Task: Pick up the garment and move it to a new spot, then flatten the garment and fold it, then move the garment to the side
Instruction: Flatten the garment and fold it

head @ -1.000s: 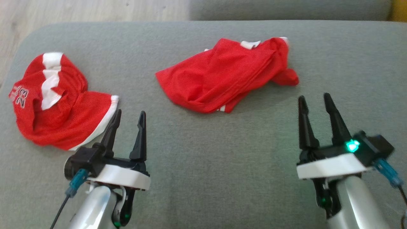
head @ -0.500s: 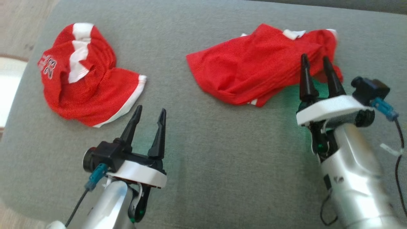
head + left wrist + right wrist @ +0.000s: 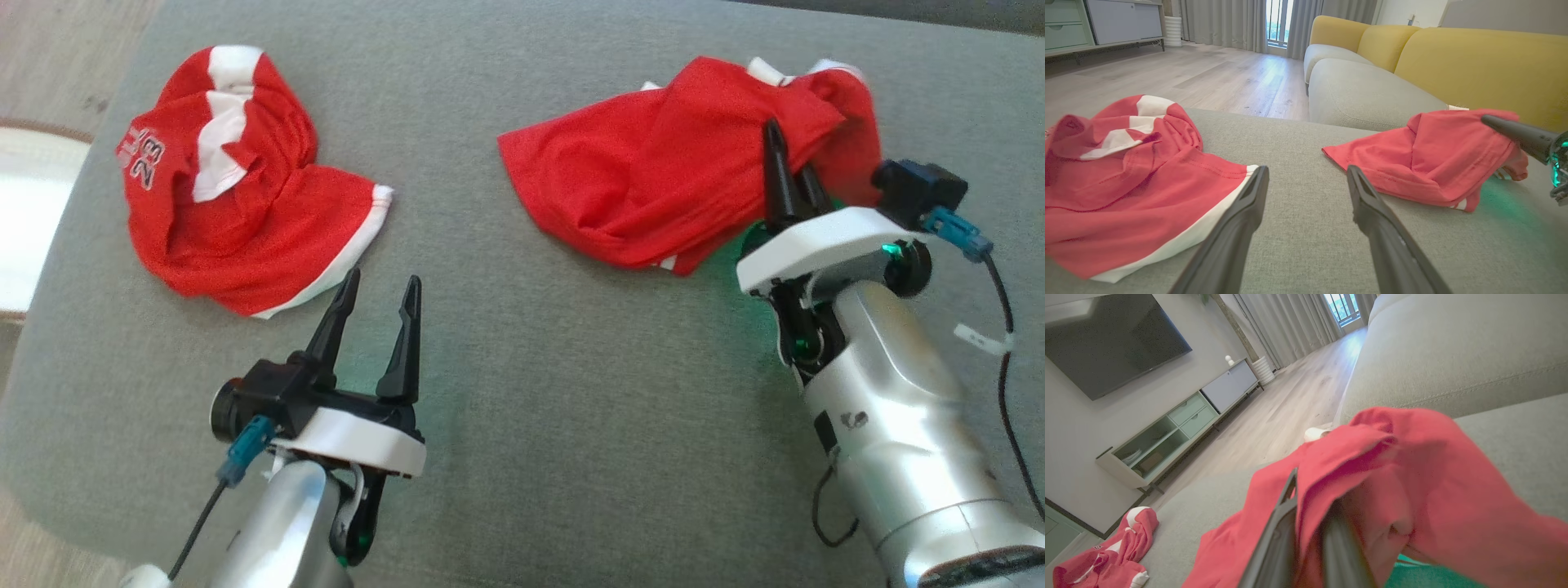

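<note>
Your right fingers [image 3: 775, 167] are clamped on a fold of the red garment [image 3: 637, 180]. Your left fingers [image 3: 404, 335] stand open over the grey cushion [image 3: 571, 392], beside the numbered jersey [image 3: 237, 220].

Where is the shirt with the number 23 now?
In the head view the 23 shirt lies at the upper left of the grey cushion, just beyond the open left end effector and apart from the other red shirt.

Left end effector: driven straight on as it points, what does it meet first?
Probably bare grey cushion between the red-and-white garment and the other red garment; the left end effector aims into that gap, though depth is unclear.
</note>
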`<state>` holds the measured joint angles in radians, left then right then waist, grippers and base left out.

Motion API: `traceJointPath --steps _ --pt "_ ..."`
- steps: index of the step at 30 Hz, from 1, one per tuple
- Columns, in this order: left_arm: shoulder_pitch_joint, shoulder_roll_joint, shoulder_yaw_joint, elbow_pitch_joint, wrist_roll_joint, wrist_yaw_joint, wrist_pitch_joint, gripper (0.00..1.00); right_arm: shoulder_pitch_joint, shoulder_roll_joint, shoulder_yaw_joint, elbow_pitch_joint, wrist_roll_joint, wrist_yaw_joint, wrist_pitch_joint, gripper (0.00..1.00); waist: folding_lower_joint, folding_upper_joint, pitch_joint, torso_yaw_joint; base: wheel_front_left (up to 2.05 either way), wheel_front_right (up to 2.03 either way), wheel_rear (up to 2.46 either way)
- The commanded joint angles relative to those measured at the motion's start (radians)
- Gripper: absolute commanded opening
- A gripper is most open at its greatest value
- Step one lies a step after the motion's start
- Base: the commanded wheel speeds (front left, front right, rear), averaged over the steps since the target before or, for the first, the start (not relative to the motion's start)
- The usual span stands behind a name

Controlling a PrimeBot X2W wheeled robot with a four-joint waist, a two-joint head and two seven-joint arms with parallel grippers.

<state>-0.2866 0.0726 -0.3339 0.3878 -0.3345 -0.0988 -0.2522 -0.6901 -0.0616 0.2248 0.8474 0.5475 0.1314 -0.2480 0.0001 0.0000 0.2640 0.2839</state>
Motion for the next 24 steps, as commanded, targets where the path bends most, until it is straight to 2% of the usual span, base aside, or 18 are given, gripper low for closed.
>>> traceJointPath --steps 1,5,11,15,20,24 --pt "-0.016 0.006 0.041 -0.021 0.009 -0.006 -0.009 1.0 -0.032 0.011 0.032 -0.06 0.005 -0.001 -0.013 0.0 -0.0001 0.0 -0.014 -0.021 0.0 0.0 0.0" --pt "-0.001 0.005 0.058 -0.012 0.023 -0.01 -0.009 1.0 -0.006 0.011 0.05 -0.178 -0.002 -0.001 -0.013 0.0 -0.0001 0.0 -0.053 -0.071 0.0 0.0 0.0" --pt "0.023 0.003 0.1 -0.023 0.03 -0.011 -0.009 1.0 0.053 0.001 -0.008 -0.291 -0.09 -0.001 -0.012 0.0 -0.0001 0.0 -0.108 -0.165 0.0 0.0 0.0" --pt "0.031 -0.001 0.111 -0.03 0.036 -0.014 -0.01 1.0 0.093 -0.075 -0.073 -0.342 -0.145 -0.001 0.054 0.0 -0.0001 0.0 -0.127 -0.208 0.0 0.0 0.0" --pt "0.029 -0.01 0.108 -0.035 0.034 -0.017 -0.01 1.0 0.147 -0.191 -0.191 -0.4 -0.211 -0.001 0.165 0.0 -0.0001 0.0 -0.131 -0.226 0.0 0.0 0.0" --pt "0.028 -0.014 0.106 -0.033 0.033 -0.02 -0.01 1.0 0.17 -0.215 -0.268 -0.445 -0.244 -0.001 0.229 0.0 -0.0001 0.0 -0.125 -0.224 0.0 0.0 0.0"
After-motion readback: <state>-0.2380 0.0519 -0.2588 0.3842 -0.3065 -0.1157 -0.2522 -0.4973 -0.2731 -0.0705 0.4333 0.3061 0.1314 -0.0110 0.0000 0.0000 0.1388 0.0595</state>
